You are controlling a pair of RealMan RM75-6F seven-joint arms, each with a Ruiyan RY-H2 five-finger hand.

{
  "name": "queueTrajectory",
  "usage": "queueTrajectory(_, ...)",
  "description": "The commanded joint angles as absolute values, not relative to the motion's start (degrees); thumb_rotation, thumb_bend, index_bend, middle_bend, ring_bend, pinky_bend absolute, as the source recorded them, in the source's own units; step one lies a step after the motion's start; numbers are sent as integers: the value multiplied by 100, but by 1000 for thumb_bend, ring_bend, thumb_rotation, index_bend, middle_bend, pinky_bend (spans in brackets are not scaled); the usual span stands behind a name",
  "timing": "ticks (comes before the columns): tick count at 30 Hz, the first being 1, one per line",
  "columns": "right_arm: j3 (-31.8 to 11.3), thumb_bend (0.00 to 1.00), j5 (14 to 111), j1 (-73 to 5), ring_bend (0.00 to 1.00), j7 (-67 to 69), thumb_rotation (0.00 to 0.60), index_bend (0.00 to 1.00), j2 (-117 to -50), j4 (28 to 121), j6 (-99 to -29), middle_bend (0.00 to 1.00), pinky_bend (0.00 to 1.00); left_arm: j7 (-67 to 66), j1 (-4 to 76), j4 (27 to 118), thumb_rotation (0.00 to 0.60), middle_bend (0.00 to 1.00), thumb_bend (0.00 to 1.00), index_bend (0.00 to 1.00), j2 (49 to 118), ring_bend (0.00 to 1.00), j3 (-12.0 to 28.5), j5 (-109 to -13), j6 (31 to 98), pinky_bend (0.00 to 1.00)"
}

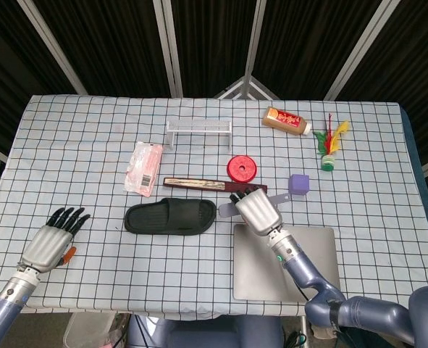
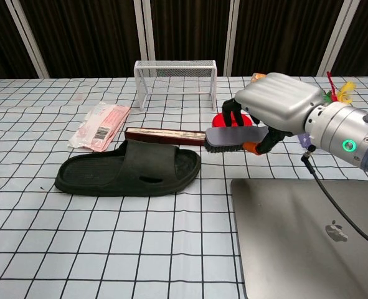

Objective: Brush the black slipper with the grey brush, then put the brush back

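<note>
Grey brush (image 2: pixel 232 136) airborne in right hand (image 2: pixel 272 111), lift plain only from chest.

Bare cloth lies before the black slipper (image 2: pixel 129 169); a wooden strip (image 2: pixel 165 135) crowds its far side.

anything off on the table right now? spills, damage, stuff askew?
Nothing spilled or damaged. The brown bottle lies on its side, cap on. The right hand holds the grey brush level above the cloth, beside the black slipper, which sits flat.
</note>
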State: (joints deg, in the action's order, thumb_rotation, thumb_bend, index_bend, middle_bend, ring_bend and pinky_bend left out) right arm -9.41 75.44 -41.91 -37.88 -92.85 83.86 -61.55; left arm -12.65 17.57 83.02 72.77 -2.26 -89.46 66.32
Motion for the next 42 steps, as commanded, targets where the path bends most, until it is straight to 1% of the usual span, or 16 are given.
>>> queueTrajectory(1, -987, 809, 7475, -4243, 504, -3982, 600, 718, -9311, 8527, -6156, 677, 562, -938, 1982, 8276, 600, 0, 552, 0, 7351, 0, -196, -9293, 6635, 0)
queueTrajectory(4, -1048, 810, 7395, -4269, 504, -4044, 600, 718, -9360, 8646, -6172, 677, 504, -944, 2121, 8306, 600, 0, 553, 0, 7366, 0, -177, -9371, 6531, 0)
queueTrajectory(6, -1110, 810, 7301, -4280, 504, -4011, 600, 718, -9412, 8726, -6172, 677, 492, -1065, 2238, 8392, 600, 0, 564, 0, 7388, 0, -155, -9366, 6369, 0)
queueTrajectory(7, -1130, 810, 7270, -4294, 504, -4022, 600, 718, -9432, 8752, -6166, 677, 492, -1102, 2297, 8439, 600, 0, 594, 0, 7404, 0, -140, -9341, 6274, 0)
queueTrajectory(10, -1164, 810, 7217, -4349, 504, -4102, 600, 718, -9488, 8817, -6147, 677, 492, -1272, 2473, 8546, 600, 17, 744, 0, 7481, 0, -118, -9315, 6006, 0)
queueTrajectory(11, -1175, 810, 7177, -4362, 504, -4116, 600, 718, -9520, 8850, -6135, 677, 491, -1320, 2533, 8548, 600, 24, 778, 0, 7532, 0, -114, -9301, 5905, 0)
queueTrajectory(13, -1201, 809, 7093, -4380, 504, -4115, 600, 718, -9596, 8896, -6118, 677, 491, -1367, 2605, 8498, 600, 26, 795, 0, 7635, 0, -97, -9214, 5743, 0)
queueTrajectory(15, -1228, 809, 7031, -4425, 504, -4151, 600, 718, -9711, 8905, -6109, 677, 492, -1444, 2671, 8421, 600, 32, 790, 0, 7783, 0, -94, -9069, 5530, 0)
queueTrajectory(19, -1246, 809, 7032, -4536, 504, -4270, 600, 718, -9933, 8891, -6115, 677, 491, -1471, 2785, 8238, 600, 106, 740, 3, 8033, 38, -118, -9072, 5382, 0)
queueTrajectory(21, -1249, 809, 7054, -4579, 504, -4325, 600, 718, -10010, 8892, -6135, 677, 491, -1328, 2824, 8075, 600, 106, 709, 6, 8145, 40, -159, -9203, 5437, 0)
queueTrajectory(23, -1250, 810, 7071, -4617, 504, -4374, 600, 718, -10074, 8891, -6150, 677, 492, -1217, 2850, 7937, 600, 104, 656, 6, 8217, 40, -193, -9256, 5448, 0)
queueTrajectory(26, -1267, 809, 7036, -4649, 504, -4412, 600, 718, -10132, 8875, -6151, 677, 492, -1154, 2896, 7811, 600, 101, 621, 4, 8284, 40, -204, -9235, 5387, 0)
queueTrajectory(31, -1266, 810, 6947, -4667, 504, -4455, 600, 718, -10178, 8834, -6149, 677, 492, -1126, 2931, 7715, 600, 100, 621, 0, 8339, 40, -229, -9174, 5323, 0)
queueTrajectory(37, -1272, 810, 6880, -4734, 504, -4531, 600, 718, -10263, 8837, -6126, 677, 490, -1156, 2999, 7634, 600, 77, 621, 0, 8409, 40, -249, -9066, 5179, 0)
queueTrajectory(42, -1307, 810, 6854, -4846, 504, -4673, 600, 718, -10404, 8811, -6120, 677, 491, -1195, 3113, 7700, 600, 74, 620, 0, 8434, 40, -242, -9099, 5125, 0)
